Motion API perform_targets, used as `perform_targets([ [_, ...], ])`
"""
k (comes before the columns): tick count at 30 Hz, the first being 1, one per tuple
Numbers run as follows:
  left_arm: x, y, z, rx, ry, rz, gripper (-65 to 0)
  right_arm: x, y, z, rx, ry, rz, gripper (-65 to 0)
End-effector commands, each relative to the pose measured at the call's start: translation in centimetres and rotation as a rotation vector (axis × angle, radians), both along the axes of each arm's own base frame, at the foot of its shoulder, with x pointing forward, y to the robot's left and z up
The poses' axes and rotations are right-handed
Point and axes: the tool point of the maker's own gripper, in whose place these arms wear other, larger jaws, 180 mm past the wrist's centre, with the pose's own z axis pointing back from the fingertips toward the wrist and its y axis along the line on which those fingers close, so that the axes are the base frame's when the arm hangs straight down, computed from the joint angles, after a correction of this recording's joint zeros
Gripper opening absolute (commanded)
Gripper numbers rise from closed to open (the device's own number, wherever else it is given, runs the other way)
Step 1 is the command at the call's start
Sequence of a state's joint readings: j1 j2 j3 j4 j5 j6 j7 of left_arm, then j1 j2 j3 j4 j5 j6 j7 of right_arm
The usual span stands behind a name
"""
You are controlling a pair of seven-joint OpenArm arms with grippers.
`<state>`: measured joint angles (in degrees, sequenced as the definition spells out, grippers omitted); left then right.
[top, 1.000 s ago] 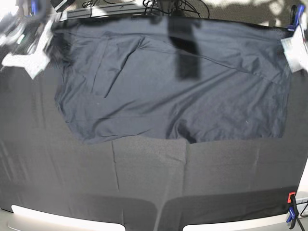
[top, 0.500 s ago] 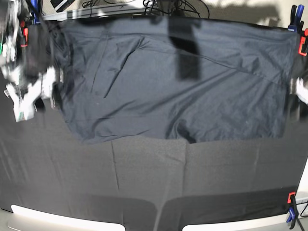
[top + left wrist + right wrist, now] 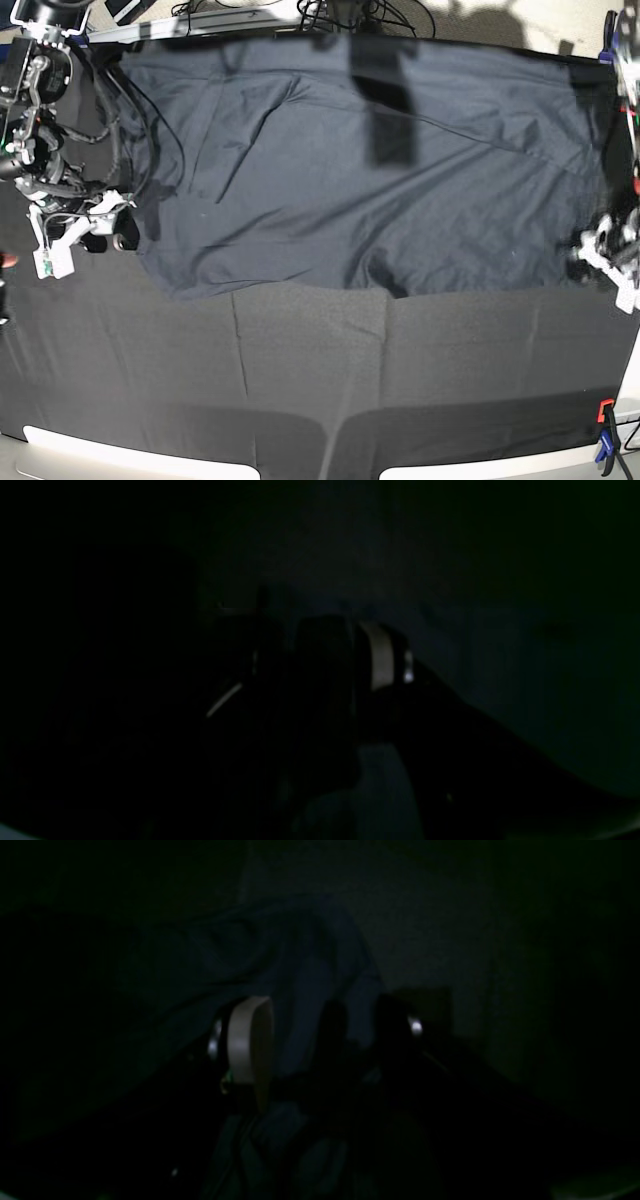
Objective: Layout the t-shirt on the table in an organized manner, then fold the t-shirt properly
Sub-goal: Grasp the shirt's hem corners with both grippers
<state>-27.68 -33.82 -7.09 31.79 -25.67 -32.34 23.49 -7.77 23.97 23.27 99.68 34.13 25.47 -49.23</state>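
Black cloth covers the worktop [image 3: 300, 380] from edge to edge, and one t-shirt [image 3: 360, 170] lies spread across its far half, rumpled with long diagonal creases. Only the base view gives this whole layout; both wrist views are nearly black. Two claws are in view. The right claw [image 3: 100, 228] hangs high above the t-shirt's edge on that view's left — its wrist view shows the jaws standing wide with dark fabric [image 3: 300, 965] bunched below them, not gripped. The left claw [image 3: 605, 250] hovers by the opposite edge, blurred; I cannot tell whether it holds cloth. One orange-and-blue clamp [image 3: 605, 435] grips the near corner.
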Motion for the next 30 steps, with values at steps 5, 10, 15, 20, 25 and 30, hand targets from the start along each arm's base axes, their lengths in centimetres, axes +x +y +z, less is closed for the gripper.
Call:
perform_targets([
  [5,0.6,0.6,0.1,0.055,0.006,0.0,-43.0,0.7,-0.3,1.4,-0.012,-0.042,0.006,-32.9],
  [10,-0.1,-3.7,-0.8,-0.029,0.009,-0.155,-43.5,0.7,-0.3,1.4,-0.012,-0.044,0.006,-32.9],
  [15,-0.3,-3.3,-0.7,-0.045,0.017,-0.143,-58.3,1.3,-0.8,2.1,-0.041,-0.091,-0.005,-32.8],
  [20,-0.4,-3.2,-0.8,-0.041,0.025,-0.145,-65.0,2.7,-1.3,3.5,-0.066,-0.164,-0.024,-32.8],
  [25,-0.4,-3.8,-1.0,-0.049,0.027,-0.151,-65.0,5.3,-0.1,2.8,-0.018,-0.139,-0.009,-32.8],
  [30,-0.6,-3.9,-1.2,-0.049,0.044,-0.155,-65.0,8.3,0.4,-0.8,0.047,0.05,-0.017,-32.9],
])
